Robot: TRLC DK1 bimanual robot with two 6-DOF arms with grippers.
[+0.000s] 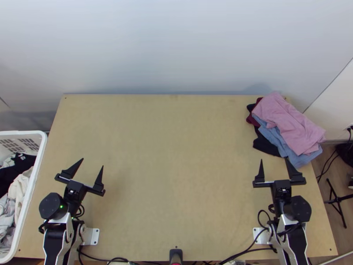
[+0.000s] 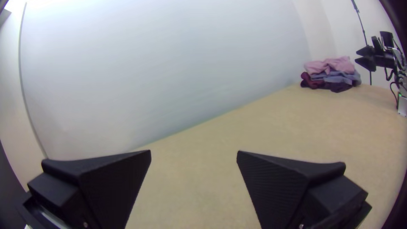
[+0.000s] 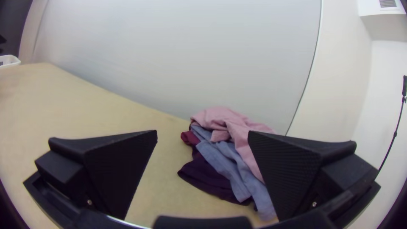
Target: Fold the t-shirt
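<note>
White plastic is making up the basket (image 1: 39,165), which is standing along the left side of the wooden surface (image 1: 176,154) in the top view, its loose clothes (image 1: 20,187) probably being kept within the left arm's reach as work to come. Near the far right corner, a pink cloth (image 1: 289,121) is lying over a blue cloth (image 1: 273,134), with maroon and black cloths (image 1: 264,145) underneath — likely a stack being set aside so that the middle can serve for folding. Which garment is the t-shirt I cannot tell; it may be lying in the basket, or in that stack. The left arm (image 1: 54,240) and right arm (image 1: 300,240) are reaching forward from their bases, tucked fairly short, seemingly in a ready pose.

In the left wrist view, the left pincer (image 2: 194,154) is pointing out across the surface, released, gaping wide and grasping nothing. The stack is lying well apart from it, close to the other arm.

In the right wrist view, the right pincer (image 3: 202,133) is likewise gaping, released and grasping nothing. It is aiming towards the stack — the next move probably calls for taking a shirt from the basket.
</note>
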